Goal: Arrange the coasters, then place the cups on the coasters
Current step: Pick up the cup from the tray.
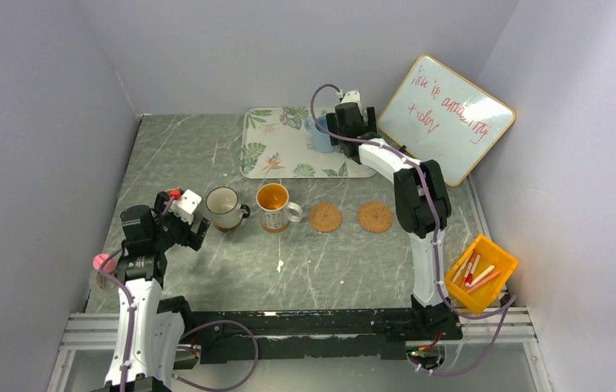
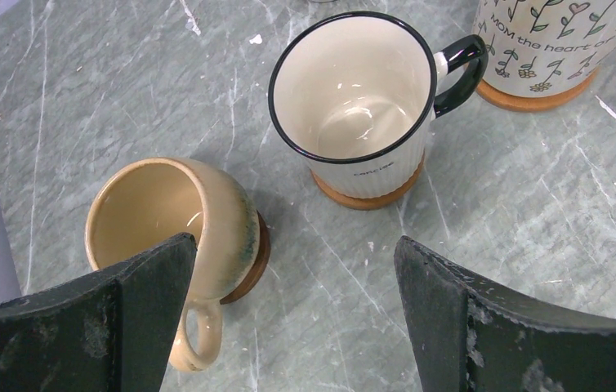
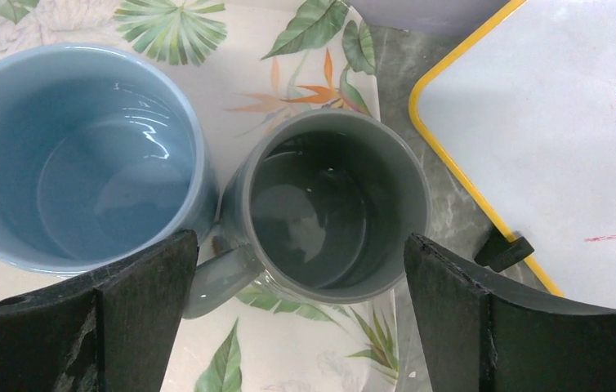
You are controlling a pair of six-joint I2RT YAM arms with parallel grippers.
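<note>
So the right gripper (image 3: 298,245) hangs open over the grey-green mug (image 3: 333,212) at the right edge of the tray (image 3: 370,77), with the blue mug (image 3: 76,155) crowding it. The left gripper (image 2: 294,245) is open too, beside the tan mug (image 2: 207,216).

1. Patterned mug (image 2: 550,41): dark print on the wall reads "MOM the heart of"; the rest is cut off by the frame edge.
2. Whiteboard (image 1: 446,116): red handwriting, apparently "You is amazing", with a second line too unclear to read.
3. White mug (image 2: 362,98) with dark rim: one small printed word below the rim, too small to read.
</note>
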